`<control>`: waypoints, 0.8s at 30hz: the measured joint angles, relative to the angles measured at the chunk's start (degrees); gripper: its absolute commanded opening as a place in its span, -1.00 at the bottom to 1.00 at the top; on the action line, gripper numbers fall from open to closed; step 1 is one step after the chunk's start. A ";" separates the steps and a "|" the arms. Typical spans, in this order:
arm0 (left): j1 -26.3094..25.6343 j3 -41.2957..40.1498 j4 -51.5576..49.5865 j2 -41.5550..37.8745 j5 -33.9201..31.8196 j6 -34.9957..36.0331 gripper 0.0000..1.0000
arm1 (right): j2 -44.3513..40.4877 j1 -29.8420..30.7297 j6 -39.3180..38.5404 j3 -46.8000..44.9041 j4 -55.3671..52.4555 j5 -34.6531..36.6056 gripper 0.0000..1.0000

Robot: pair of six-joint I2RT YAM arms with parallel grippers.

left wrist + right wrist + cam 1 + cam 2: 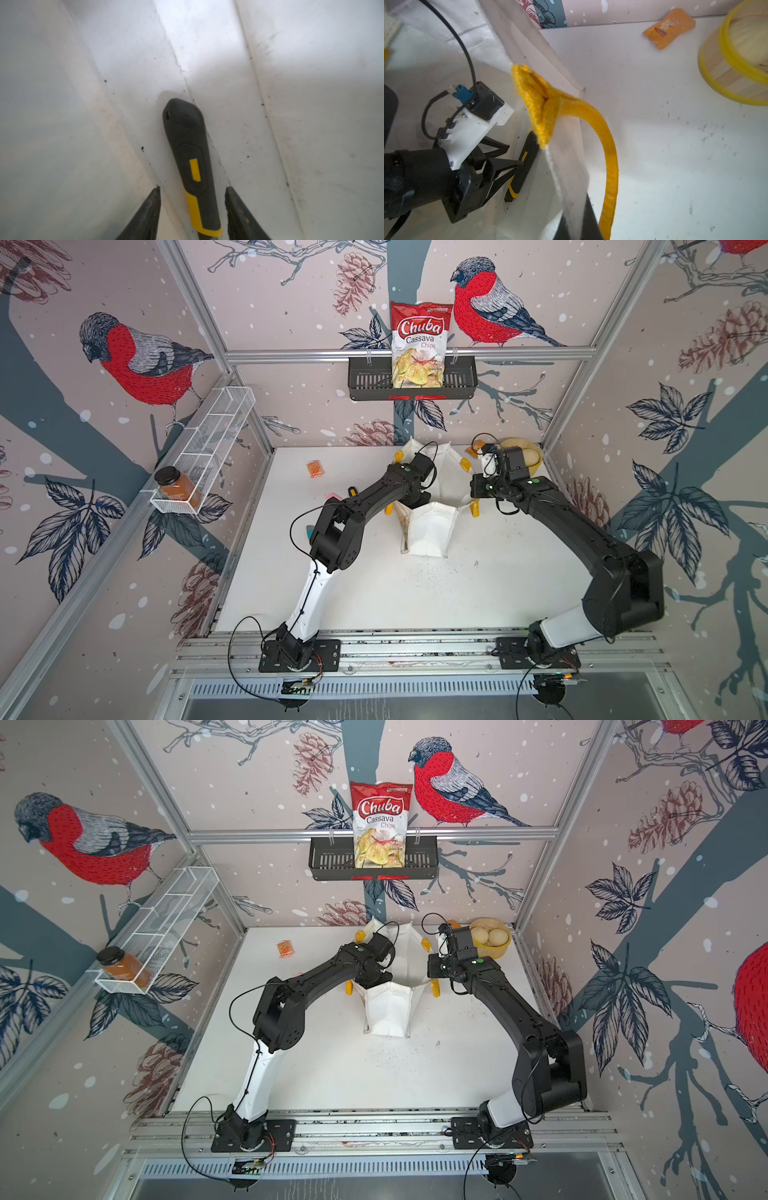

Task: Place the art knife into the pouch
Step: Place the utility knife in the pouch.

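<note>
Because the black-and-yellow art knife (191, 158) lies inside the yellow-handled white fabric pouch (430, 531), low in the left wrist view, the left fingers (145, 218) flank it parted, gripping nothing; the right fingers (591, 223), closed, pinch its rim (571, 158), likely to keep it open.

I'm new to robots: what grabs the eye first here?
Huge red-breasted birds on the walls, and a red chips bag in the basket on the back wall. On the table, two black arms meet at a white pouch: the right hand pinches its rim, the open left hand straddles a black-and-yellow art knife inside it.
</note>
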 measured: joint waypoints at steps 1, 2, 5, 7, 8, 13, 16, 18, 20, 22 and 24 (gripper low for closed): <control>-0.17 0.00 -0.02 -0.33 0.22 0.00 0.20 | 0.44 0.17 -0.02 0.24 -0.02 -0.39 -1.00; -0.44 -0.13 0.11 -0.96 0.33 0.00 0.25 | 0.57 0.37 -0.15 0.33 0.04 -0.42 -1.00; -1.40 -1.25 1.18 -4.74 1.09 0.00 0.30 | 0.42 1.09 -1.05 0.33 0.13 -0.81 -1.00; -1.88 -1.40 2.56 -7.69 1.29 -0.07 0.30 | 0.15 1.20 -1.05 0.33 0.11 -0.98 -1.00; -2.05 -1.40 3.56 -9.31 1.70 -0.28 0.30 | -0.02 1.16 -1.11 0.33 0.07 -0.98 -1.00; -1.81 -0.44 7.65 -15.65 2.73 -1.20 0.30 | -0.74 1.05 -1.25 0.31 0.02 -0.98 -1.00; -1.84 0.17 9.40 -19.67 2.67 -1.95 0.30 | -1.01 0.74 -1.27 0.33 -0.11 -0.96 -1.00; -1.75 -0.24 10.25 -22.75 2.19 -2.62 0.30 | -1.31 0.42 -1.27 0.33 -0.39 -0.96 -1.00; -1.14 -2.73 11.58 -27.28 0.22 -3.06 0.30 | -1.73 0.07 -1.27 0.33 -0.44 -0.96 -1.00; 0.09 -7.19 13.46 -32.30 -2.27 -4.11 0.31 | -2.05 -0.26 -1.29 0.31 -0.42 -0.96 -1.00; 2.01 -12.35 14.95 -37.48 -4.66 -5.09 0.31 | -2.19 -0.39 -1.29 0.28 -0.42 -0.96 -1.00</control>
